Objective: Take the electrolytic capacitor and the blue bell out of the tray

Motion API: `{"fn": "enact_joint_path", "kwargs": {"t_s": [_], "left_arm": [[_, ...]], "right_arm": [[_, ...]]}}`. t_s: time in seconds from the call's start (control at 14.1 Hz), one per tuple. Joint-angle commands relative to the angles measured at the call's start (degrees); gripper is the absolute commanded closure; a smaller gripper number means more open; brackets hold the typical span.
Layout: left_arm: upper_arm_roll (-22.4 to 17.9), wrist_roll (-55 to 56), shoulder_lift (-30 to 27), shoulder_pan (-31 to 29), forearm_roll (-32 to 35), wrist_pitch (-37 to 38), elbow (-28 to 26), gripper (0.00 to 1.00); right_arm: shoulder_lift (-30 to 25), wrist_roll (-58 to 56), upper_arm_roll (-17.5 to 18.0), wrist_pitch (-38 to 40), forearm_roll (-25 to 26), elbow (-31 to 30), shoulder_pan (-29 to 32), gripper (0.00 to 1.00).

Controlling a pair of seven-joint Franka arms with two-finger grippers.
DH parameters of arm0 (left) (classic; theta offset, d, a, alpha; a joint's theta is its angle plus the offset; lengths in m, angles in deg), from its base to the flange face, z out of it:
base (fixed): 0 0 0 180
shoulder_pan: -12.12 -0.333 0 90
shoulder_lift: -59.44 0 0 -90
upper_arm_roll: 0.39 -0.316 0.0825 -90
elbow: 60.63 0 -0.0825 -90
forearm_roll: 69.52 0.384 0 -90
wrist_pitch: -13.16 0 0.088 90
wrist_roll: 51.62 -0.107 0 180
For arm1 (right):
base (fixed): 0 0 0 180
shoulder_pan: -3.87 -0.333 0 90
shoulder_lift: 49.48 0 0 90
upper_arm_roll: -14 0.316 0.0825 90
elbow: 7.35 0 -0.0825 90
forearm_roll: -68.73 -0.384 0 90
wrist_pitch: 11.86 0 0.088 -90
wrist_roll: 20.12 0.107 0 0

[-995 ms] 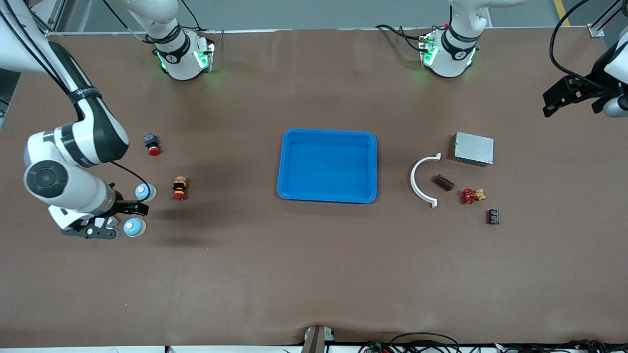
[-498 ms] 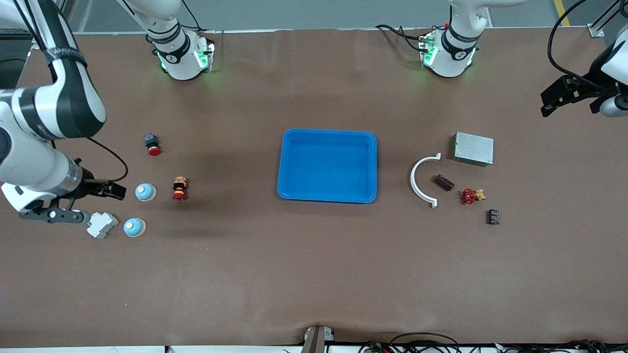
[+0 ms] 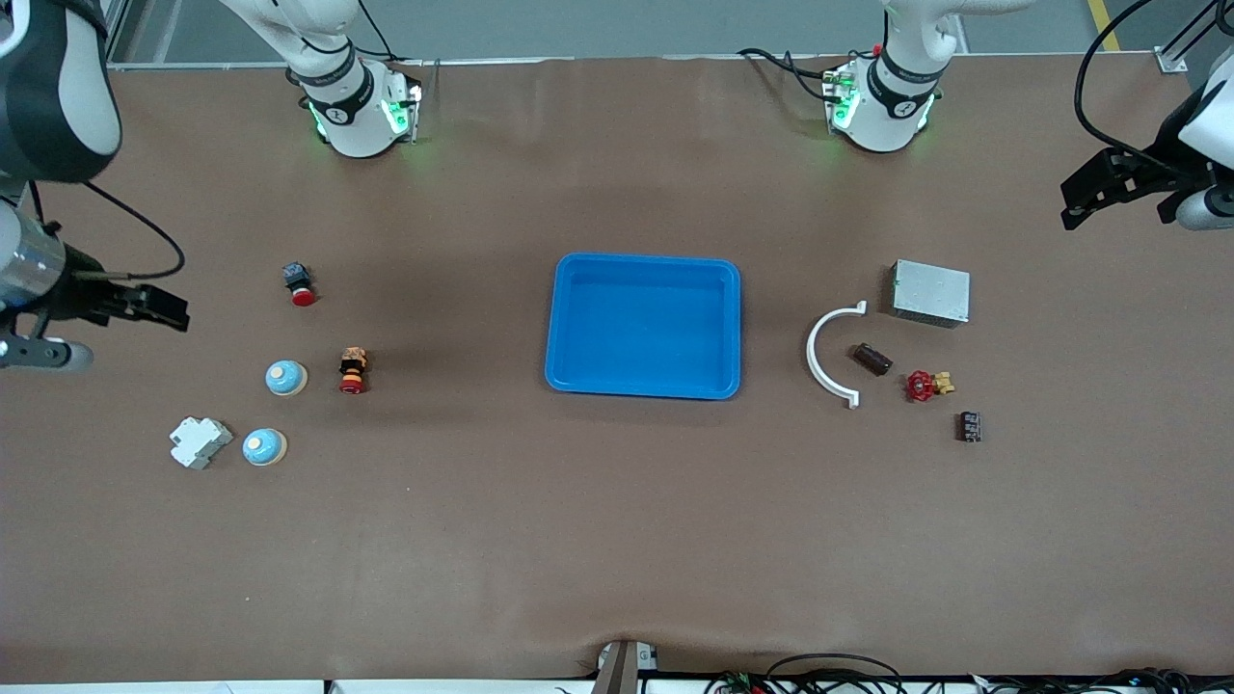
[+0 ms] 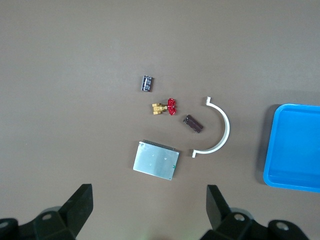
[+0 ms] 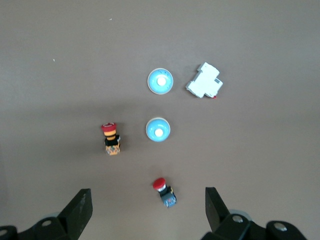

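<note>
The shallow bright blue plastic tray (image 3: 644,326) sits empty at frame centre; left hand (image 3: 1109,188) upper right, right hand (image 3: 125,306) far left, both wide open, holding nothing.

Even, fairly bright overhead light falls on the brown counter (image 3: 617,540), and nothing glares. Shadows are soft and faint: a dim smudge lies beside the blue tray (image 3: 643,326) toward the right arm's end, and another beside the small parts there. Green lamps glow on both arm bases (image 3: 362,111). All three views are sharp, though both wrist views look duller and greyer.
</note>
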Motion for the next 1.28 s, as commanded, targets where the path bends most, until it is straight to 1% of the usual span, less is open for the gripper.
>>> {"fn": "enact_joint_path", "kwargs": {"t_s": [0.0, 0.14, 0.36, 0.5, 0.57, 0.85, 0.92, 1.07, 1.21], "left_arm": [[-0.03, -0.25, -0.08, -0.04, -0.95, 0.53, 0.42, 0.00], [-0.03, -0.60, 0.00, -0.04, -0.95, 0.53, 0.42, 0.00], [-0.03, -0.51, 0.00, 0.05, -0.95, 0.45, 0.60, 0.00], [0.93, 0.01, -0.08, -0.04, -1.03, 0.53, 0.69, 0.00], [1.03, 0.01, -0.08, -0.04, -1.03, 0.53, 0.69, 0.00], [1.12, 0.19, 0.00, 0.05, -1.03, 0.36, 0.78, 0.00], [1.12, 0.28, 0.00, 0.05, -1.03, 0.10, 0.78, 0.00], [1.12, 0.28, 0.09, 0.13, -1.03, -0.17, 0.78, 0.00], [1.20, 0.28, 0.35, 0.13, -1.12, -1.22, 0.78, 0.00]], "right_arm": [[-4.88, -0.74, -4.91, 2.64, -3.29, -1.18, -4.27, 0.00], [-7.34, -1.44, -8.43, 4.31, -5.75, -1.09, -7.18, 0.00], [-10.16, -1.62, -12.47, 6.25, -5.94, -1.26, -11.48, 0.00], [-11.39, -1.62, -16.34, 7.13, -5.94, -1.44, -15.52, 0.00], [-11.92, -1.53, -17.57, 7.13, -5.94, -1.79, -16.84, 0.00], [-13.50, -1.53, -18.46, 7.13, -5.94, -2.50, -18.52, 0.00], [-13.59, -1.53, -19.42, 7.13, -5.94, -2.58, -19.05, 0.00], [-13.50, -1.44, -20.13, 7.04, -6.03, -2.23, -20.37, 0.00], [-13.33, -1.18, -22.76, 7.04, -6.03, -1.09, -23.17, 0.00]]}}
